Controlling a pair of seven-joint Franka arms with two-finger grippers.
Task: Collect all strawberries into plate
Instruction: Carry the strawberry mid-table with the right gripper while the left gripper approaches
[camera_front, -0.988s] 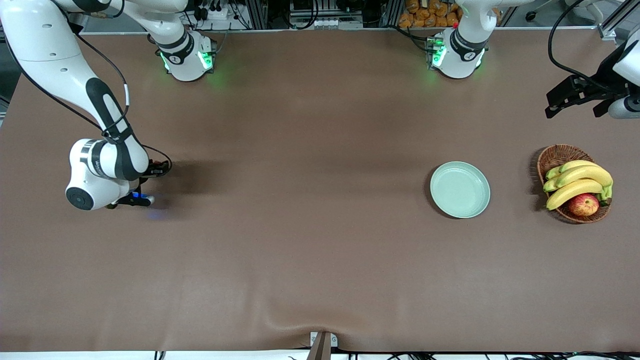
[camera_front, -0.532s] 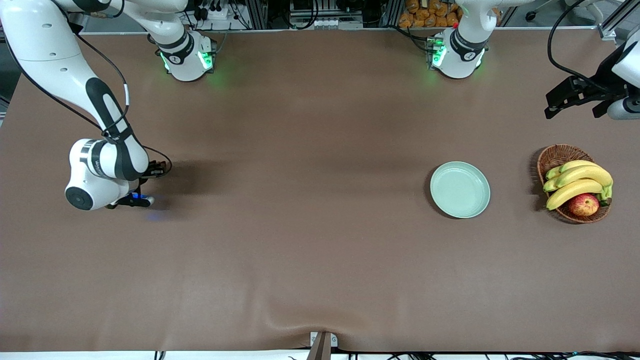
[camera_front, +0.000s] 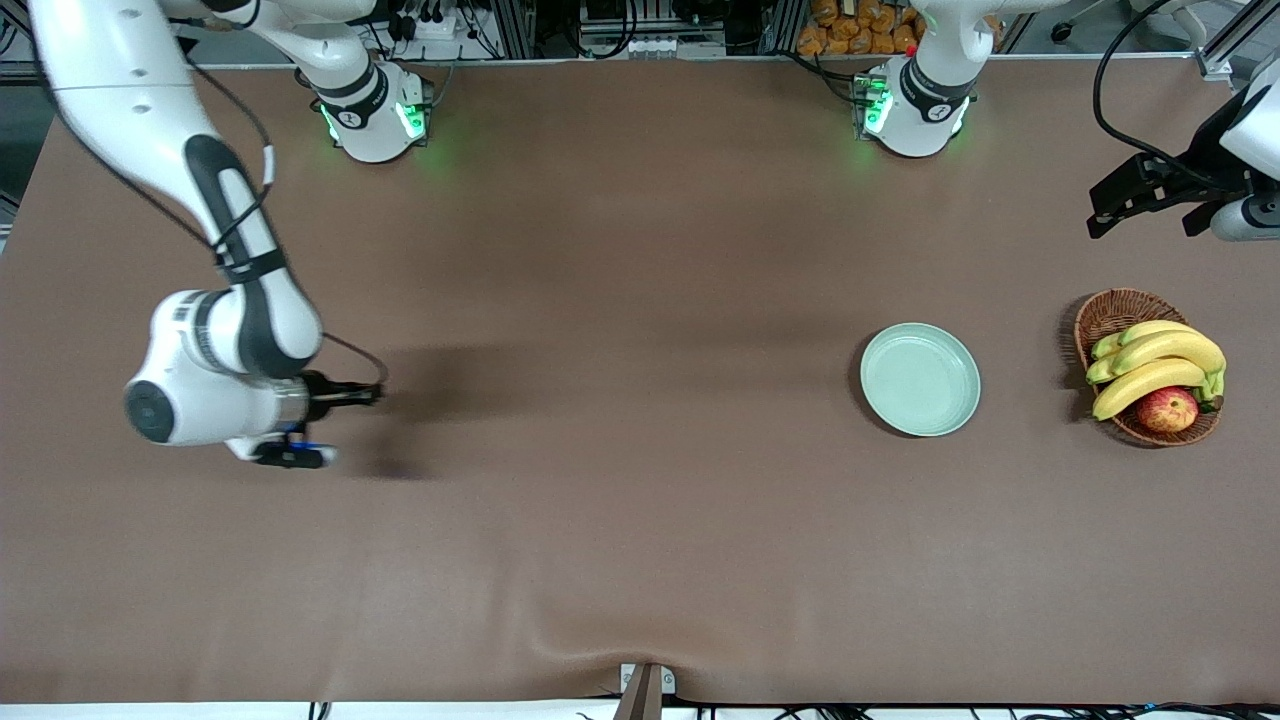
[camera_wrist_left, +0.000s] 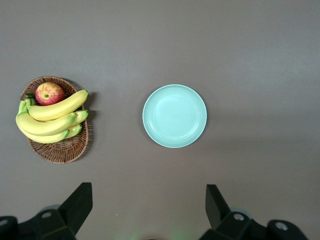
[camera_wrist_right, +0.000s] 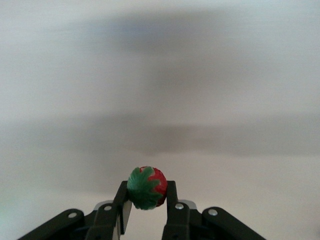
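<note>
One strawberry (camera_wrist_right: 146, 187) sits pinched in our right gripper (camera_wrist_right: 146, 207); we carry it over the table, while the left gripper (camera_wrist_left: 148, 210) waits open.

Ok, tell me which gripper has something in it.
The right gripper, shut on a strawberry; the left gripper waits open and empty high above the table.

One strawberry (camera_wrist_right: 146, 187) is in sight, red with a green leafy top; any others cannot be seen. There is one plate (camera_front: 920, 379), pale mint green and round. One brown wicker basket (camera_front: 1112, 312) stands on the tabletop (camera_front: 640, 520), and it holds one red-yellow apple (camera_front: 1167, 409) and one bunch of bananas (camera_front: 1158, 365); about four yellow bananas show in the bunch, though the exact number is hard to tell.
</note>
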